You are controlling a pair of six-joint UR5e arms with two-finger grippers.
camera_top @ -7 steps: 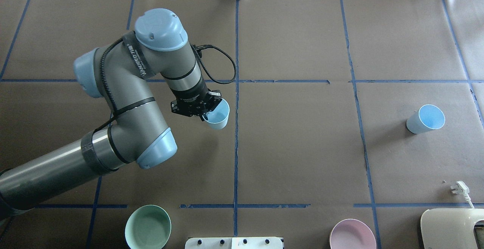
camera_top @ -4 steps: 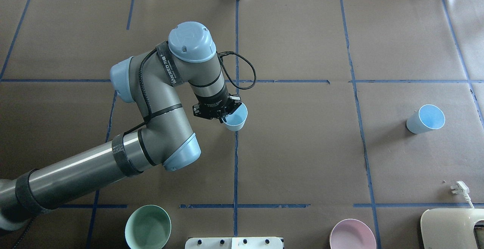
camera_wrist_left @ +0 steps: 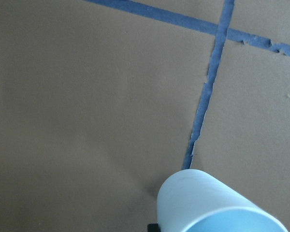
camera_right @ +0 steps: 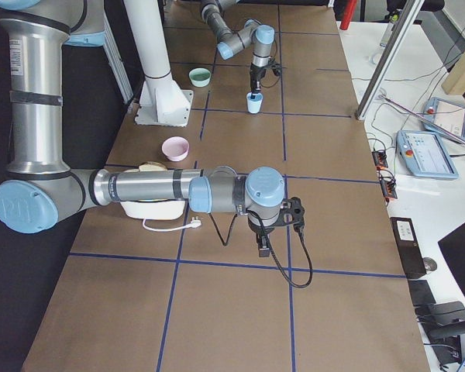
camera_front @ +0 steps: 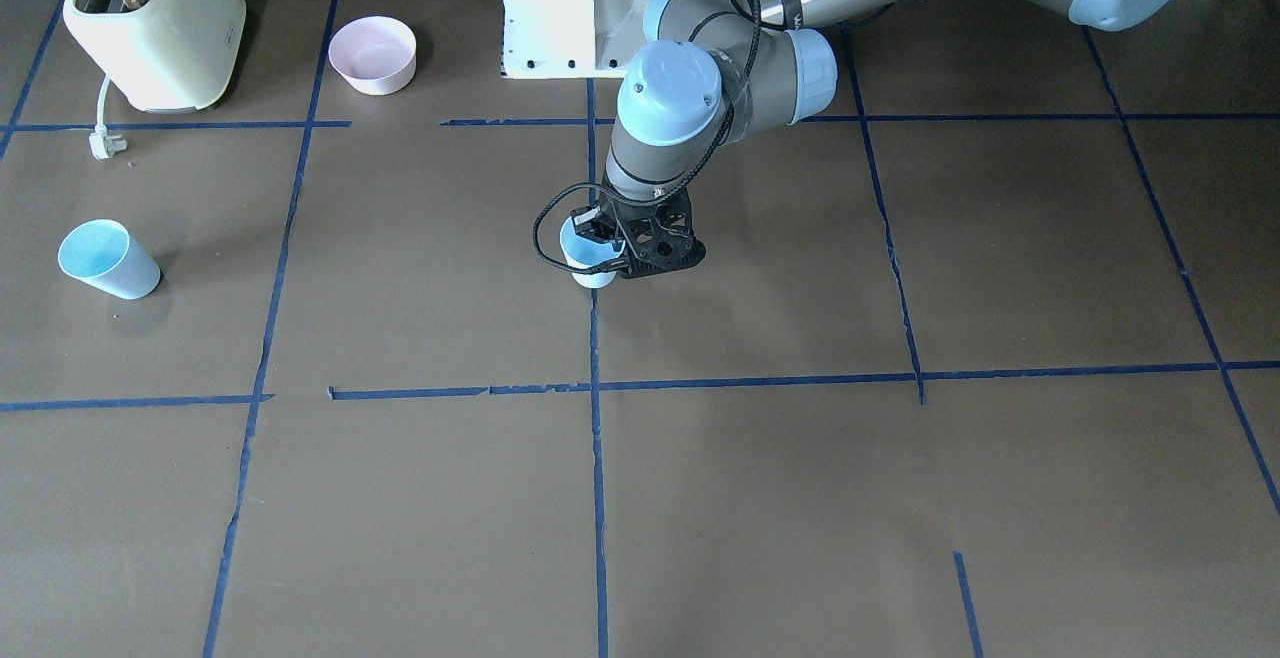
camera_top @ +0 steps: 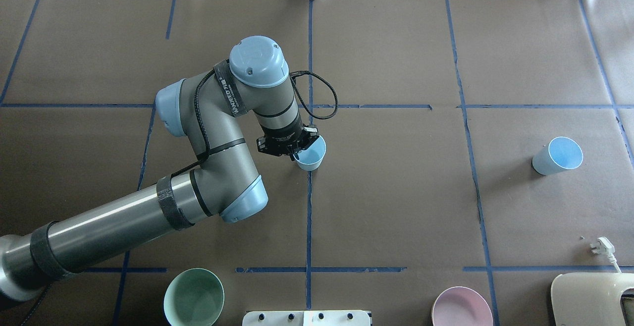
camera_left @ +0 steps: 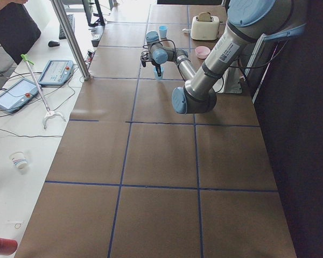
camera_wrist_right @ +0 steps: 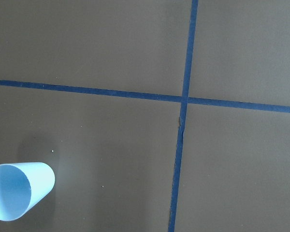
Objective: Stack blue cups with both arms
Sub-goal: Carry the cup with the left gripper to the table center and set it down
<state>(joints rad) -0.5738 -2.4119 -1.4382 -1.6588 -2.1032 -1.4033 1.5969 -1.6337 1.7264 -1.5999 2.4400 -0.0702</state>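
Observation:
My left gripper (camera_top: pixel 298 153) is shut on the rim of a pale-blue cup (camera_top: pixel 312 155) and holds it upright on or just above the table's centre tape line. The gripper (camera_front: pixel 603 241) and the held cup (camera_front: pixel 590 260) also show in the front view, and the cup fills the lower edge of the left wrist view (camera_wrist_left: pixel 208 203). The second blue cup (camera_top: pixel 557 156) stands alone at the far right and shows in the right wrist view (camera_wrist_right: pixel 19 191). My right gripper (camera_right: pixel 263 246) shows only in the exterior right view, above the table; I cannot tell if it is open or shut.
A mint-green bowl (camera_top: pixel 194 297) and a pink bowl (camera_top: pixel 461 308) sit at the near edge beside the white pedestal (camera_front: pixel 585 8). A cream toaster (camera_top: pixel 592 298) with its loose plug (camera_top: pixel 602 246) is at the near right corner.
My left arm has moved to the right with the cup held, from left of the centre tape line to over it. The other cup has not moved.

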